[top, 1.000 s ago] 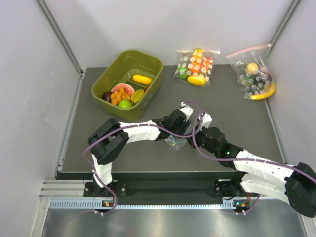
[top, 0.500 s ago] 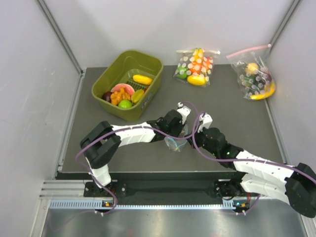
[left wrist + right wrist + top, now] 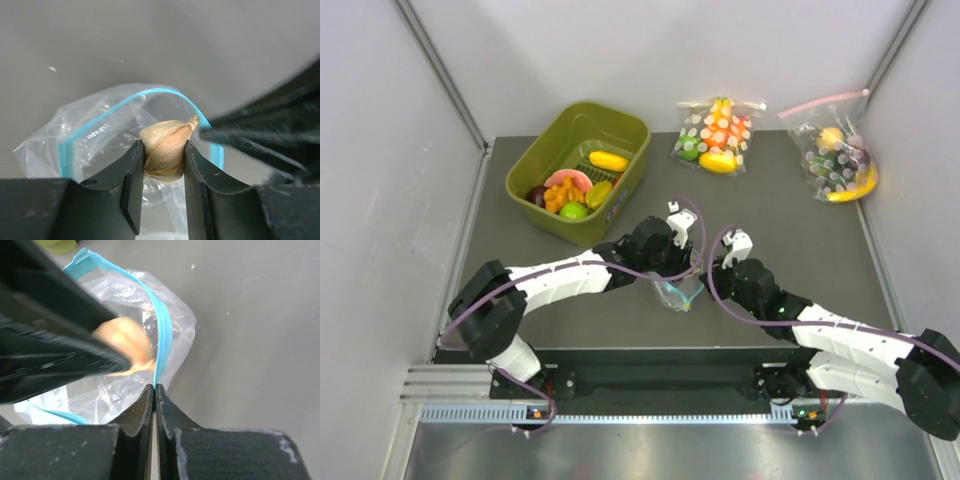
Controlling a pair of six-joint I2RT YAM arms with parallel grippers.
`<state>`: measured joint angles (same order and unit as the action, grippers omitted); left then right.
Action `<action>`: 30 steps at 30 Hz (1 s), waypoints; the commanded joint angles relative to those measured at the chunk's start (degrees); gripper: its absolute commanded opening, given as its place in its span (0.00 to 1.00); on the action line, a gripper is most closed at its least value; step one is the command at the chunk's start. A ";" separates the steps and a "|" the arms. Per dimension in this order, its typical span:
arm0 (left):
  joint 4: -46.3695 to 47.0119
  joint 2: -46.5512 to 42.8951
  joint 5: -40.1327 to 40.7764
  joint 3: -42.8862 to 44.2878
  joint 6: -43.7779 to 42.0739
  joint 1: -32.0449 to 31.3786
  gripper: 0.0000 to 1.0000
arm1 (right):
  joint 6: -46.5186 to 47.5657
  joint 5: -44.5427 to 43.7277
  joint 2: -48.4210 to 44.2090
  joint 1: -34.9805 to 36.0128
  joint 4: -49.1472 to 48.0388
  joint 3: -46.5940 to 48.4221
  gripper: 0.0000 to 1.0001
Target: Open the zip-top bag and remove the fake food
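One zip-top bag [image 3: 678, 294] sits near the middle of the dark table [image 3: 790, 230], between the two grippers and well apart from everything else. Its light-blue zip strip [image 3: 107, 117] is parted into an open loop.

The left gripper [image 3: 163, 150] is partly closed. Its two jaws clamp one tan toy garlic bulb [image 3: 167, 142] from either side, the bulb's pointed tip aimed at the right gripper [image 3: 154, 390]. The bulb sits at the bag's mouth, inside the loop of the zip strip. Whether it is clear of the plastic cannot be told.

The right gripper is pinched fully together on the bag's blue-edged rim, so one side of the mouth is held between its fingertips. No other piece shows inside the bag.

At the back left stands one olive-green bin [image 3: 620, 185]. It holds several toy pieces, among them one yellow [image 3: 609, 160], one pink [image 3: 568, 179] and one green [image 3: 574, 211].

Two white-dotted bags with pink zip strips lie at the back, each holding toy pieces. One is at the centre [image 3: 715, 135] and one is in the right corner [image 3: 838, 152].
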<state>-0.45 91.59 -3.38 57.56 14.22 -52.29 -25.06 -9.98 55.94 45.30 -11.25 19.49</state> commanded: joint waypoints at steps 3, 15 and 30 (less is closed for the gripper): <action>0.80 -6.16 -11.73 -0.78 2.21 1.58 0.15 | 0.80 -1.89 0.31 -1.00 0.52 1.08 0.00; -3.24 -17.31 -29.84 -3.42 3.80 13.87 0.18 | 2.21 -3.99 0.48 -2.76 2.98 2.57 0.00; -4.93 -17.51 22.87 7.57 -6.65 32.69 0.18 | 4.32 -3.56 -2.77 -6.19 5.71 4.60 0.00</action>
<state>-7.20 71.00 -0.14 64.71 11.75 -21.10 -21.76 -13.04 54.52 39.90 -4.69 21.37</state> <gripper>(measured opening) 0.366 0.008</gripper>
